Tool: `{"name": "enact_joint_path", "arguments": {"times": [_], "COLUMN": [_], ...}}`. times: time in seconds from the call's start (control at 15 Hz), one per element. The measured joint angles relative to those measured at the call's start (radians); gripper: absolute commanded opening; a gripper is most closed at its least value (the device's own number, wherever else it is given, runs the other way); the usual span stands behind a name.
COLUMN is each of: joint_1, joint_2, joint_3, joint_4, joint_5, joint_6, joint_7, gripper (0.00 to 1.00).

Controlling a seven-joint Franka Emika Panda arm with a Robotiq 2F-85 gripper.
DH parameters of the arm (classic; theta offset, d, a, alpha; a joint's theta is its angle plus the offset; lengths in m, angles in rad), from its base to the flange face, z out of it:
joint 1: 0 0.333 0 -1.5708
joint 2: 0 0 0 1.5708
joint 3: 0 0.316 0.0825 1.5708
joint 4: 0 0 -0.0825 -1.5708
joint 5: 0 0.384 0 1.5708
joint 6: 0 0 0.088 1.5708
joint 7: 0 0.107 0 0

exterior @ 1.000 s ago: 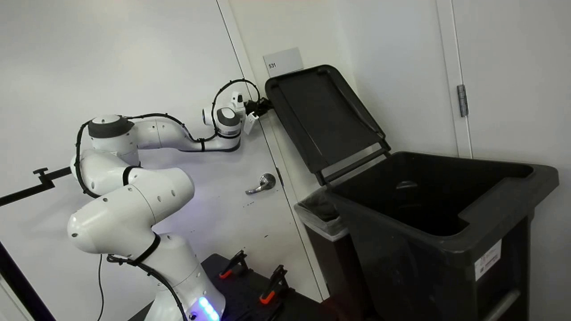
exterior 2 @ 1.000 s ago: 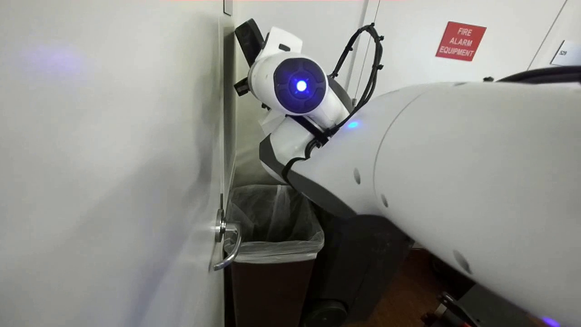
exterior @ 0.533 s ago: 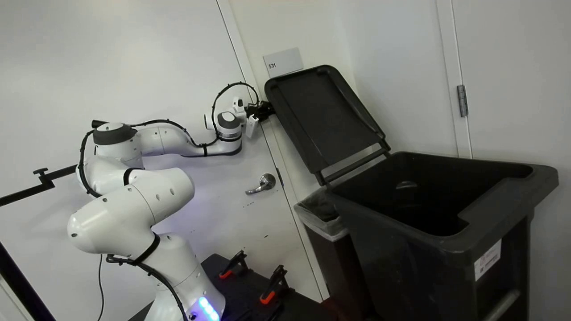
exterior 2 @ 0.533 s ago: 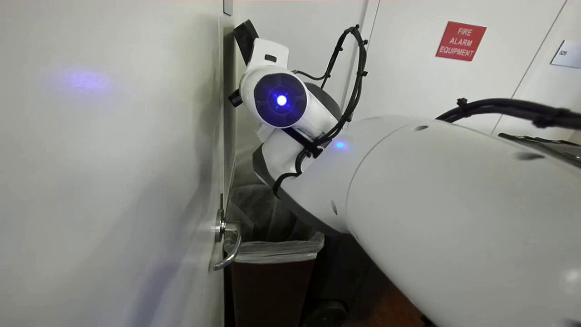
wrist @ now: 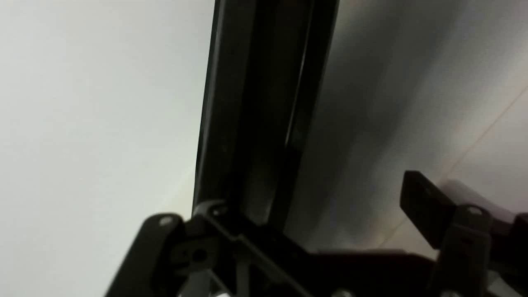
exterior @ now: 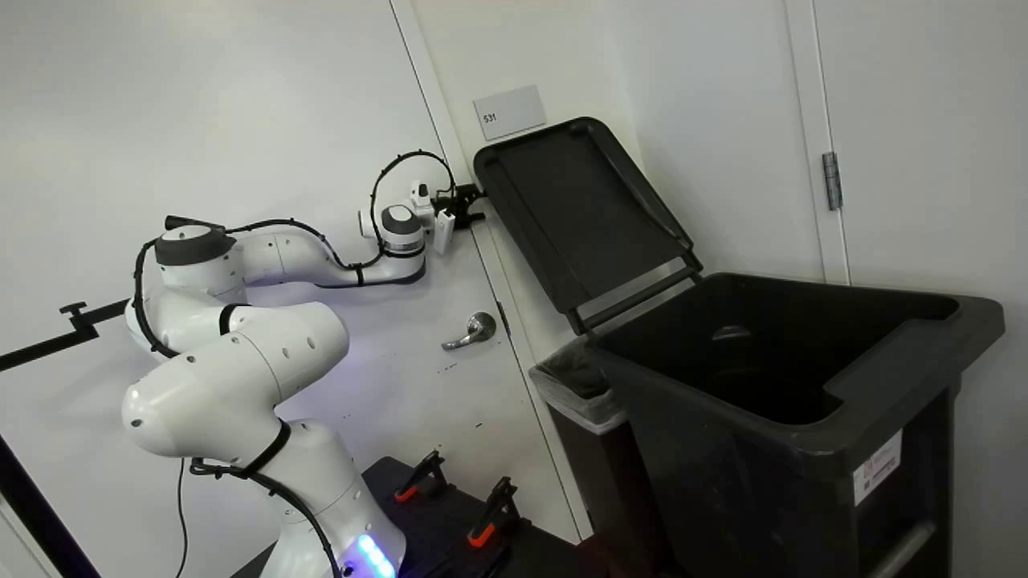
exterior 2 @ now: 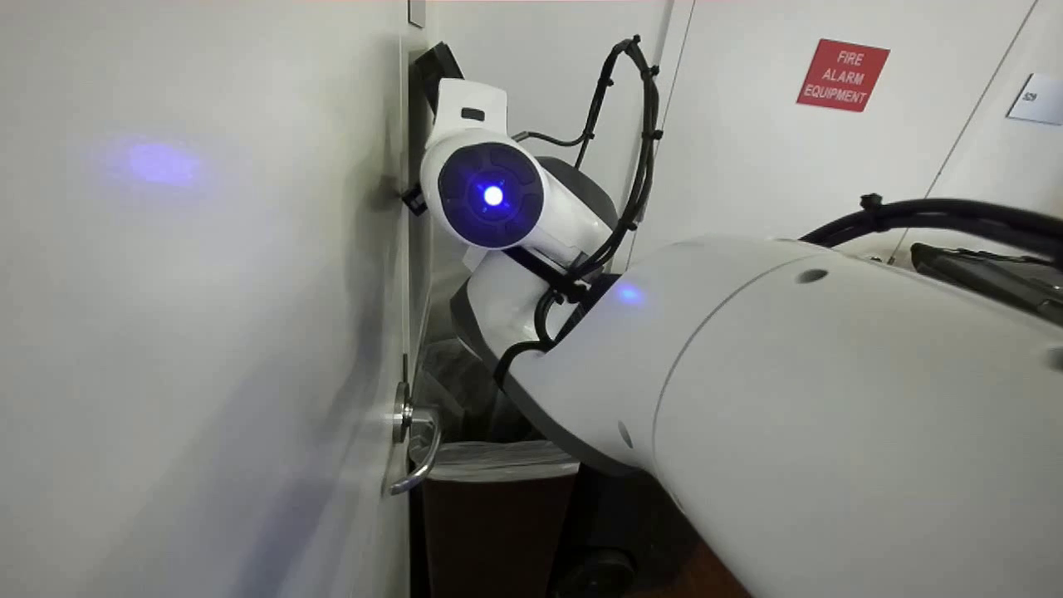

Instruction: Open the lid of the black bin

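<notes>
Both exterior views bright, mostly sharp. In an exterior view I get a tilted frame, the inside of the black bin (exterior: 747, 482) near-black, blue-white glare at the foot of the arm (exterior: 225, 393). A blue lamp (exterior 2: 493, 196) burns out white at its centre; the door (exterior 2: 208, 332) takes a violet tint and soft grey shadows. Wrist view grainier: pale surface (wrist: 95, 103) washed out, lid (wrist: 264, 115) almost featureless, end effector (wrist: 313, 198) out of focus.
</notes>
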Motion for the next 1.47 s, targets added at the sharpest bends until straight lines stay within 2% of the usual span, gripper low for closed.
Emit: {"name": "enact_joint_path", "arguments": {"times": [0.33,0.6,0.93,1.2,1.47], "joint_1": [0.084,0.194,0.316,0.431,0.599], "joint_2": [0.041,0.107,0.243,0.368,0.458], "joint_3": [-0.031,-0.089,-0.178,-0.293,-0.474], "joint_4": [-0.057,-0.136,-0.26,-0.348,-0.42], "joint_5": [-0.026,-0.068,-0.103,-0.123,-0.124], "joint_6": [-0.014,-0.062,-0.068,-0.068,-0.067], "joint_7": [-0.047,-0.087,-0.124,-0.126,-0.122], "gripper": [1.0,1.0,1.0,1.0,1.0]}}
